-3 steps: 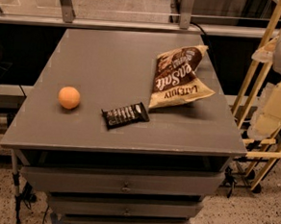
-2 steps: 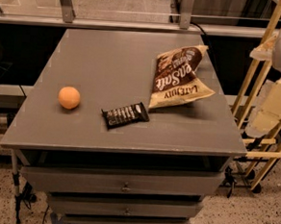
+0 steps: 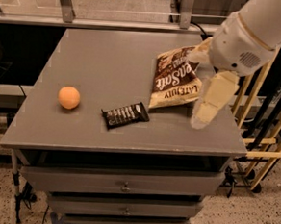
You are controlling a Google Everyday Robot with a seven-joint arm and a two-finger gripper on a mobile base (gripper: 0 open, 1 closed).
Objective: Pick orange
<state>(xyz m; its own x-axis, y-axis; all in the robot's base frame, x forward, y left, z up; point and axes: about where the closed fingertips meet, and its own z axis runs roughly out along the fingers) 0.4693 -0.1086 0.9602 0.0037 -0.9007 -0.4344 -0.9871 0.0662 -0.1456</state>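
Gray and flat, the top of a drawer cabinet point(image 3: 115, 64) filled most of the view, with a speckled floor below and a wooden rack point(image 3: 265, 154) off to its right. The orange point(image 3: 69, 97) sat alone near the left edge of the top, well apart from everything else. A dark candy bar point(image 3: 125, 115) lay toward the front middle, and a brown chip bag point(image 3: 175, 78) lay beyond it to the right.

The white arm point(image 3: 254, 30) reached in from the upper right corner, and its gripper point(image 3: 210, 97) hung over the right side of the top, just beside the chip bag and far from the fruit. The claw was wide apart. It held nothing.

By that layout, the job looked to be in its approach step, with no grasp begun. The next move would have called for carrying the gripper leftward across the top, passing over the bag and the candy bar without brushing them, then lowering around the orange. Being round, the fruit would probably roll if nudged from one side.
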